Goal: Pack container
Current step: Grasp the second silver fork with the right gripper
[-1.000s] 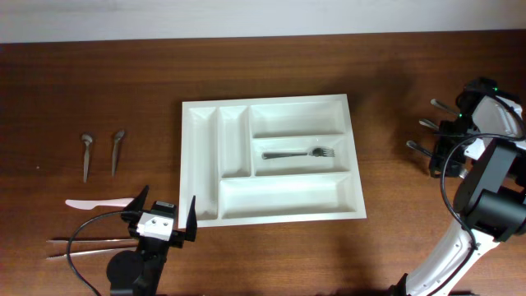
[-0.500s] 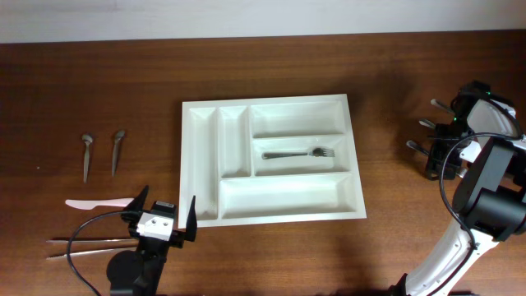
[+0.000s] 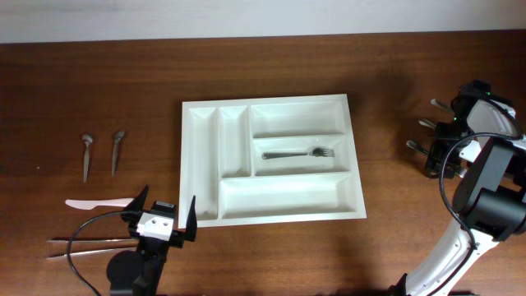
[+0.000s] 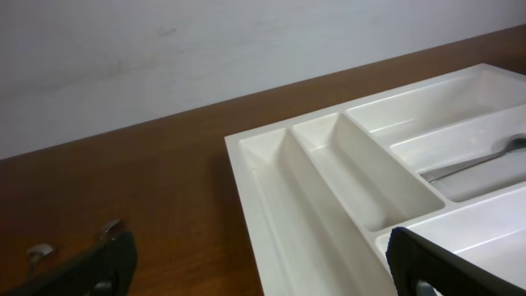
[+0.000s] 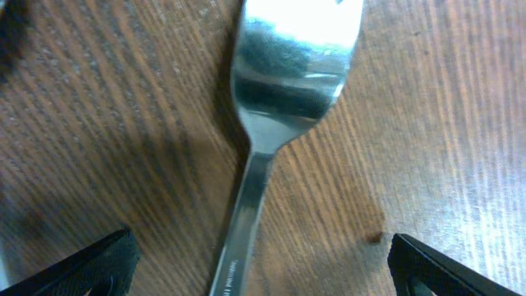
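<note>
One fork (image 5: 279, 82) flat on table (image 5: 427, 123), straddled by wide-spread right gripper (image 5: 259, 267); thin handle easily missed or skidded when pinched. Left gripper (image 3: 164, 207) likewise spread, empty.

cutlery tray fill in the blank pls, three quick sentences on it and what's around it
The container has ___ compartments.
Its middle wide compartment holds a single ___.
In the overhead view, the two spoons lie to the container's ___ side.
Missing words: five; fork; left.
</note>
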Motion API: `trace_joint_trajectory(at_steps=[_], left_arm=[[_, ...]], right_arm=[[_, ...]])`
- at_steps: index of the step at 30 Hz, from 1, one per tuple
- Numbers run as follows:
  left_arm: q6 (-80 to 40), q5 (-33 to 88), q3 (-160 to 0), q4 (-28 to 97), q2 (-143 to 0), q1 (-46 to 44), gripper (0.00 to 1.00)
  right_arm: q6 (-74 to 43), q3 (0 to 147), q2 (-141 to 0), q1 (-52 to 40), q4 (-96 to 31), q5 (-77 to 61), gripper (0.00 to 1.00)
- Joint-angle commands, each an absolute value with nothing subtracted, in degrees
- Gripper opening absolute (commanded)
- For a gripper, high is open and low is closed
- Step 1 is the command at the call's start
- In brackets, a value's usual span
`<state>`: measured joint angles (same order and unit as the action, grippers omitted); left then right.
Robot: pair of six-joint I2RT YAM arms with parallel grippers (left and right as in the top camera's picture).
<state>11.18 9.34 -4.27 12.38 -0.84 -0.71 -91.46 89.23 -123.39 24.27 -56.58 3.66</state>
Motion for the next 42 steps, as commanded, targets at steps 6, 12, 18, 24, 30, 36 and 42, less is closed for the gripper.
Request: trace_joint_trajectory(at_steps=[6,12,18,24,30,36,42], left_arm=[[12.1,9.0,-3.9,12.2,-0.4,-0.5,0.99],[12.1,9.0,-3.9,12.2,-0.4,-0.5,0.99],[12.1,9.0,-3.9,12.2,-0.4,-0.5,0.99],[12.1,9.0,-3.9,12.2,-0.4,-0.5,0.99],[12.1,9.0,-3.9,12.2,-0.4,-0.5,0.99],[12.1,9.0,-3.9,12.2,-0.4,-0.5,0.99],[12.1,9.0,-3.9,12.2,-0.4,-0.5,0.99]], right_arm=[[-89.3,88.5,-124.1,24.0,-55.5,4.8,0.99],[-88.8,88.3,-124.1,24.0,-55.7,4.6,0.99],[-88.8,88.3,-124.1,24.0,-55.9,4.6,0.99],[-88.8,88.3,-124.1,24.0,-56.1,5.0,0.84],[-88.8,88.3,-124.1,24.0,-56.1,5.0,0.6],[-88.8,88.3,-124.1,24.0,-56.1,5.0,0.26],[-87.7,88.3,-124.1,24.0,-56.5,5.0,0.04]])
